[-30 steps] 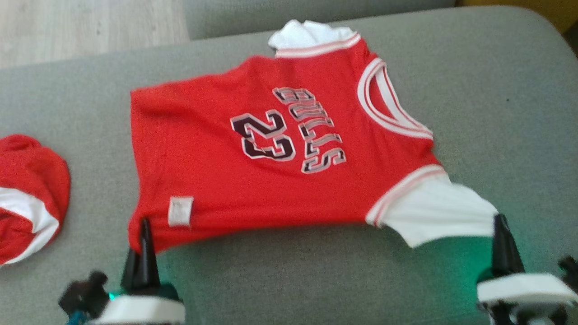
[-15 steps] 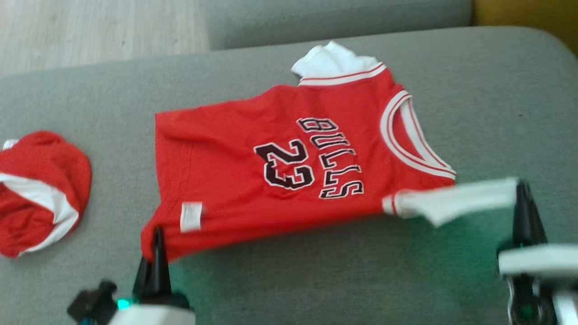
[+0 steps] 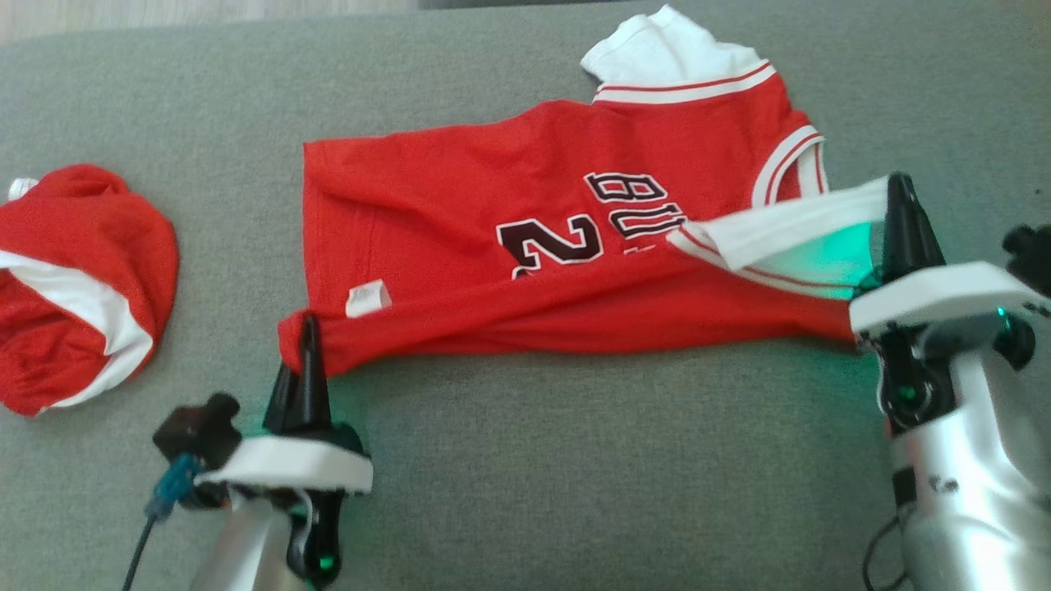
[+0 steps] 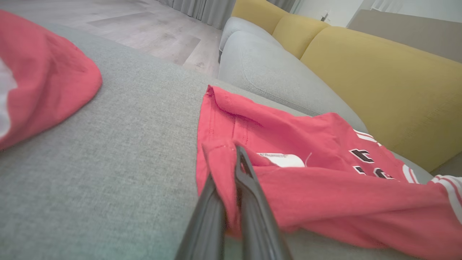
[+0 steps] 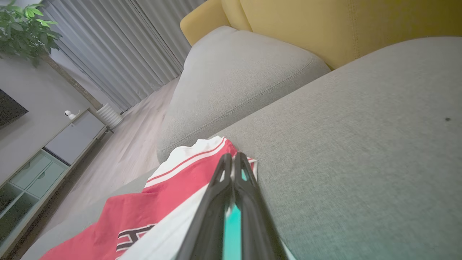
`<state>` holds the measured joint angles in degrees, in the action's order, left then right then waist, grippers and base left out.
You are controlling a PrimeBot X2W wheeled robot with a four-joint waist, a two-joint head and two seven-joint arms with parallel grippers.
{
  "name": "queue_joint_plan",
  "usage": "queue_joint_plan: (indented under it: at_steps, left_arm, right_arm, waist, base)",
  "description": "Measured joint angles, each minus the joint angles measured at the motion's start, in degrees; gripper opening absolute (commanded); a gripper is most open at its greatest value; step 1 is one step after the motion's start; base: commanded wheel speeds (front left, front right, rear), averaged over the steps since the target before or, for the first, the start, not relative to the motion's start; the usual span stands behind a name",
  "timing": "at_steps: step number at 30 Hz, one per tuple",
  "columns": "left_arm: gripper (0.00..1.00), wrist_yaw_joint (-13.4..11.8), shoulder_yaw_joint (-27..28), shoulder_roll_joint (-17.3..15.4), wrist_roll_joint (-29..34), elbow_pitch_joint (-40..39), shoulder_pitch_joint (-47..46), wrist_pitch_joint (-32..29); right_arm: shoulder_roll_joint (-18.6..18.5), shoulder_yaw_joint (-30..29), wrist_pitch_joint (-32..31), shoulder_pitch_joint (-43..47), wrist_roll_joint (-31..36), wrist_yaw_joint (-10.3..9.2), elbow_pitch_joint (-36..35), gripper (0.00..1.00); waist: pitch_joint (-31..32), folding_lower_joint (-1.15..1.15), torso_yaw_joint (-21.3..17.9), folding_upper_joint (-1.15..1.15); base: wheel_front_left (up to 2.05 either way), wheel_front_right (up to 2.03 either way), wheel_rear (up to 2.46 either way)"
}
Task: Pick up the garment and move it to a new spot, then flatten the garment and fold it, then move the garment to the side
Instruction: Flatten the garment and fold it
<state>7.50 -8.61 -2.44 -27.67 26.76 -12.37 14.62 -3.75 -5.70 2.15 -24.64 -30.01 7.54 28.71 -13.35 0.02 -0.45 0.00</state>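
Red short-sleeved jersey with white sleeves and black "23" lettering (image 3: 460,205) lies on the grey fabric cushion (image 3: 575,476), centre to right in the head view. Its near edge is lifted and doubled over part of the print. Left gripper (image 3: 309,328) clenched on the red hem corner. Right gripper (image 3: 901,189) clenched on the white near sleeve. Crumpled red-and-white garment (image 3: 74,271) lies well apart at left. Yellow sofa back (image 4: 379,79) beyond.
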Motion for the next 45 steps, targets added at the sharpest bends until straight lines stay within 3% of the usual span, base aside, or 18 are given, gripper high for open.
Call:
queue_joint_plan:
  at_steps: [1, 2, 3, 4, 9, 16, 21, 37, 45]
  left_arm:
    - [0.00, -0.4, 0.0, 0.0, -0.1, 1.0, -1.0, 0.0]
    - [0.29, -0.5, 0.1, 0.0, -0.1, 1.6, -2.0, 0.0]
    - [0.72, -0.7, 0.4, 0.0, -0.1, 2.0, -2.9, 0.0]
    - [1.00, -1.1, 0.8, 0.1, 0.0, 2.0, -3.6, 0.0]
    - [1.00, -3.9, 5.3, 0.2, 3.0, -2.3, -4.7, 0.0]
    - [1.00, -4.7, 6.2, 0.2, 9.2, -5.5, 3.0, 0.1]
    - [1.00, -5.9, 4.8, 0.1, 13.1, -5.6, 10.3, 0.1]
    - [1.00, -7.6, 2.2, -0.1, 17.1, -6.3, 19.0, 0.1]
    - [1.00, -5.3, 1.2, -0.2, 14.0, -1.7, 14.5, 0.1]
  right_arm:
    - [0.0, 0.1, 0.7, -1.2, 0.5, 0.00, 1.4, 0.47]
    - [0.2, 0.2, 2.0, -2.3, 1.3, 0.00, 2.7, 1.00]
    - [0.2, 0.5, 3.1, -3.2, 2.3, 0.00, 3.9, 1.00]
    - [0.2, 0.9, 4.5, -3.9, 3.2, 0.00, 4.8, 1.00]
    - [0.2, 3.1, 11.7, -4.7, 9.9, 0.00, 7.3, 1.00]
    - [0.3, 3.5, 12.2, 2.4, 19.2, 0.00, -1.9, 1.00]
    - [0.6, 4.5, 12.2, 11.9, 23.9, 0.00, -4.0, 1.00]
    - [1.0, 6.4, 12.2, 22.9, 21.9, 0.00, -1.8, 1.00]
    - [1.0, 7.1, 12.2, 21.4, 21.3, 0.00, -2.0, 1.00]
  waist:
    - [-0.3, 0.00, 0.2, 0.00]
    - [-0.5, 0.00, 0.3, 0.00]
    - [-0.7, 0.00, 0.4, 0.00]
    - [-0.8, 0.00, 0.5, 0.00]
    - [0.1, -0.02, 0.5, 0.00]
    - [2.6, -0.02, -0.3, 0.00]
    - [5.6, -0.02, -0.7, 0.00]
    - [12.8, -0.03, -0.1, 0.00]
    - [9.3, -0.02, -0.1, 0.00]
  base:
    - [0.00, 0.00, 0.00]
    - [0.00, 0.00, 0.00]
    - [0.00, 0.00, 0.00]
    - [0.00, 0.00, 0.00]
    - [0.00, 0.00, 0.00]
    - [0.00, 0.00, 0.00]
    - [0.00, 0.00, 0.00]
    - [0.00, 0.00, 0.00]
    - [0.00, 0.00, 0.00]
